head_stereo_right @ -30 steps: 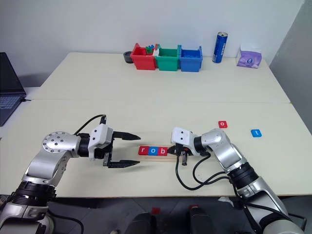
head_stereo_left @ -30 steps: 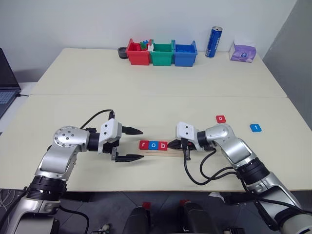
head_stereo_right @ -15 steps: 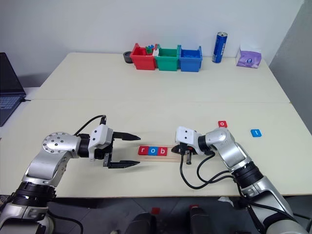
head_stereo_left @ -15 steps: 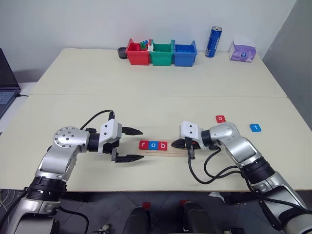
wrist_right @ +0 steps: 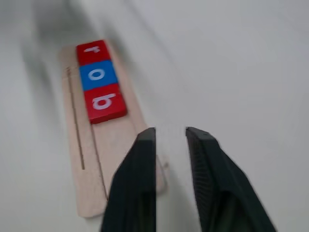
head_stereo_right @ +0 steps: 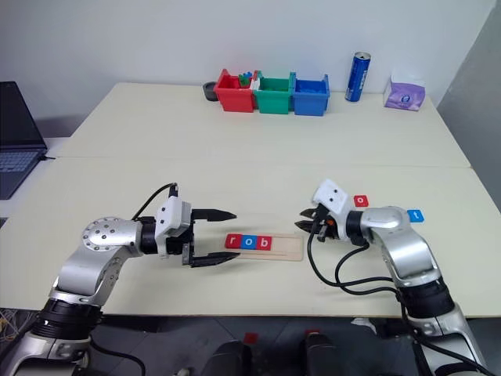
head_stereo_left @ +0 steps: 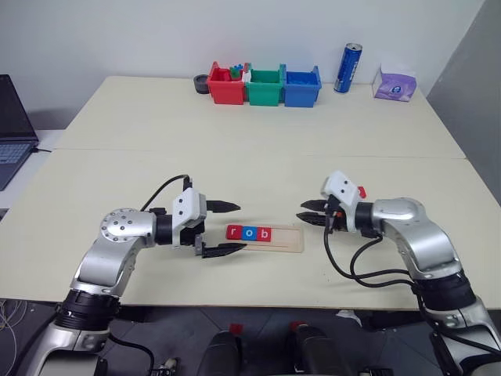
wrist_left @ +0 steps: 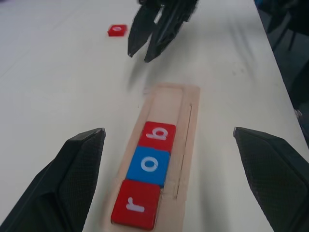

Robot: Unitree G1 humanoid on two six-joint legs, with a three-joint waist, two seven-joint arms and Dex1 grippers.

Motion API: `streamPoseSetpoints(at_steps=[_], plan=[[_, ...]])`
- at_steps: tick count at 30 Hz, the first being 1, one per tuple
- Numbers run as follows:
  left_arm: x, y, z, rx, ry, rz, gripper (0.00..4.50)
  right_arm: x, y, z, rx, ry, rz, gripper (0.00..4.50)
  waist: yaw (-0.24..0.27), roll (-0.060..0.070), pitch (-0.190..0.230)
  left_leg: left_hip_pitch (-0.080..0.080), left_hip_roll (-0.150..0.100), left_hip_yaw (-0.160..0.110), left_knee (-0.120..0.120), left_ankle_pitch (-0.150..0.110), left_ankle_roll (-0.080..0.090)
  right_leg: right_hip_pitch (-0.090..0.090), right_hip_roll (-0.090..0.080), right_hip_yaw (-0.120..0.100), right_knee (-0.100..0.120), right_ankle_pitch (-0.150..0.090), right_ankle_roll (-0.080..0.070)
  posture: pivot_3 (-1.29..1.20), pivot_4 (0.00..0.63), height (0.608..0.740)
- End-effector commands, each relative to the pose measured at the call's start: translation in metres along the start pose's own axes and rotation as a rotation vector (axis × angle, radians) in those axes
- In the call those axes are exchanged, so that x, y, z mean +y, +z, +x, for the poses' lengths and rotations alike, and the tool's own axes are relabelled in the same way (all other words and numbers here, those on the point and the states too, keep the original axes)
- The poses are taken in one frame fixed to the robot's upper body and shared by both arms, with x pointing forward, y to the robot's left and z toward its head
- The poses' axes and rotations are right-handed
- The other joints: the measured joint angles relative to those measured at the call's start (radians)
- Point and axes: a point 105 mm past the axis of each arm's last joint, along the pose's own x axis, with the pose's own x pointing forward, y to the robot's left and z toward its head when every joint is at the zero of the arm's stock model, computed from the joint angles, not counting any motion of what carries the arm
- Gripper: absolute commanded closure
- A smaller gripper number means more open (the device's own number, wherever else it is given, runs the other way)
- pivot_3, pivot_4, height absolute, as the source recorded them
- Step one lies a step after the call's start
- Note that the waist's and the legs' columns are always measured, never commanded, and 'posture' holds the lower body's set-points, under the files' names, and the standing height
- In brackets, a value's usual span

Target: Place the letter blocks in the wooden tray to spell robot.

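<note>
Wooden tray [head_stereo_left: 266, 236] lies flat near the front edge of the cream table [head_stereo_left: 250, 149], long axis running left-right, between the two grippers. Three letter blocks sit in it edge to edge at its left end: red r [head_stereo_left: 234, 232], blue o [head_stereo_left: 249, 233], red b [head_stereo_left: 264, 233]; right half of the tray is bare wood. Second red o block [head_stereo_right: 360, 200] lies loose on the table off to the right, just behind the right arm's wrist; blue t block [head_stereo_right: 416, 215] is further right, partly hidden behind the forearm. Left gripper [head_stereo_left: 232, 228] sits just left of the tray's left end, fingers spread wide, pointing right along the tray, gripping nothing; the wrist view shows a fingertip [wrist_left: 79, 164] on either side of the tray end without touching it. Right gripper [head_stereo_left: 307, 217] hovers just off the tray's right end, pointing left, fingers a narrow gap apart, nothing between them, clear of the tray. Table is two cream tops butted together, seam running across mid-depth. At the far edge: red bin [head_stereo_left: 225, 84] with small coloured pieces in it, green bin [head_stereo_left: 264, 86], blue bin [head_stereo_left: 300, 87] side by side, contents of the last two not readable. Dark round object [head_stereo_left: 201, 81] just left of the red bin. Blue can [head_stereo_left: 345, 67] upright right of the bins, purple tissue pack [head_stereo_left: 394, 84] further right. Laptop [head_stereo_left: 12, 129] at the far left on a lower surface. Plain white wall behind.
</note>
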Motion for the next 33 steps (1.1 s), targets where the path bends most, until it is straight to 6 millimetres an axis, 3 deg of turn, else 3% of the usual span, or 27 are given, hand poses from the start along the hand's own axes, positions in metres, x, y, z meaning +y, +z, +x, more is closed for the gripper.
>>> streamPoseSetpoints(at_steps=[1,7,11,14,21,33], plan=[[0.002,0.025,0.018,-0.082,0.041,0.036,0.0,-0.019,0.011,-0.019,-0.061,-0.22,0.05,1.99,-0.001,0.0,0.0,0.0,0.0,0.0,0.0,0.0,0.0,0.0,0.0,0.0,0.0,0.0,0.0,0.0,0.15,0.74],[0.009,0.035,0.056,-0.124,0.106,0.064,0.0,-0.051,-0.008,-0.042,-0.068,-0.617,0.15,0.05,-0.001,0.0,0.0,0.001,-0.002,0.001,0.0,0.0,0.0,0.001,0.001,0.0,0.0,0.0,0.0,0.0,0.15,0.74],[0.009,0.04,0.07,-0.131,0.107,0.076,0.0,-0.069,-0.019,-0.05,-0.063,-0.831,0.247,0.05,-0.006,0.0,0.0,0.001,-0.001,0.002,0.0,0.0,0.0,0.0,0.001,0.002,0.0,0.0,0.0,0.0,0.15,0.74],[0.01,0.04,0.078,-0.128,0.113,0.083,0.0,-0.071,-0.026,-0.044,-0.057,-0.888,0.318,0.05,-0.006,0.0,-0.001,0.002,-0.001,0.002,-0.001,0.0,0.0,0.0,0.002,0.002,0.0,0.0,0.0,0.0,0.15,0.74],[0.01,0.044,0.081,-0.133,0.124,0.082,0.0,-0.081,-0.035,-0.031,-0.061,-0.925,0.413,0.05,-0.005,0.001,-0.001,0.001,-0.002,0.003,-0.001,0.0,0.0,0.0,0.001,0.002,0.0,0.0,0.0,0.0,0.15,0.74],[0.007,0.041,0.078,-0.122,0.126,0.071,0.0,-0.094,-0.052,-0.026,-0.038,-0.949,0.473,0.05,-0.005,0.001,-0.001,0.001,-0.001,0.003,-0.001,0.0,0.0,0.0,0.001,0.002,0.0,0.0,0.0,0.0,0.15,0.74]])
